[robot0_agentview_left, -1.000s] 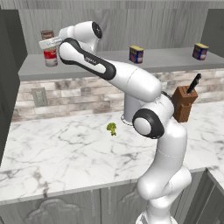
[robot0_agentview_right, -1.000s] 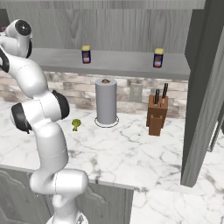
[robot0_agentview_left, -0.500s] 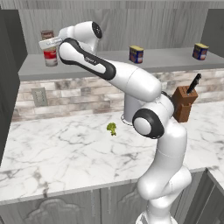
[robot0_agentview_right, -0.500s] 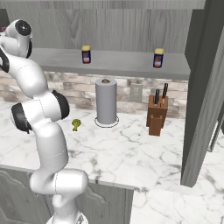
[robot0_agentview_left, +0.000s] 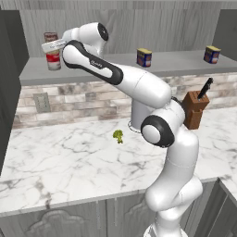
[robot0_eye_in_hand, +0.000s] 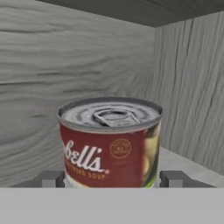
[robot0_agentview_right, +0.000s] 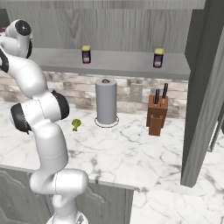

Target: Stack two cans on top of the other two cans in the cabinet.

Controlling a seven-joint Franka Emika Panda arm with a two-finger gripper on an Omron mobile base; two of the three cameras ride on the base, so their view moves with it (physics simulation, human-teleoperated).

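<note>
On the left end of the cabinet shelf (robot0_agentview_left: 176, 63), a red-and-pale-yellow can (robot0_agentview_left: 50, 37) with a silver lid (robot0_eye_in_hand: 111, 114) stands on top of the red-and-white can (robot0_agentview_left: 53, 61). My gripper (robot0_agentview_left: 50, 46) reaches in at that top can. In the hand view the gripper (robot0_eye_in_hand: 112, 179) is open, one fingertip (robot0_eye_in_hand: 51, 178) on each side of the can (robot0_eye_in_hand: 109, 148), just off its sides. Two dark blue cans with yellow tops stand singly further along the shelf (robot0_agentview_right: 122, 62), one at the middle (robot0_agentview_left: 144, 57) (robot0_agentview_right: 86, 54) and one at the right (robot0_agentview_left: 212, 54) (robot0_agentview_right: 159, 57).
On the white marble counter (robot0_agentview_left: 69, 162) stand a grey paper-towel roll (robot0_agentview_right: 106, 101) and a brown knife block (robot0_agentview_left: 195, 109) (robot0_agentview_right: 156, 114), with a small green vegetable (robot0_agentview_left: 118, 135) (robot0_agentview_right: 76, 124) lying to the left of the roll. Dark cabinet side panels (robot0_agentview_right: 205, 87) close the shelf at both ends.
The fingers have spread apart off the red-and-pale-yellow can's sides. The arm and all the cans stand where they were.
</note>
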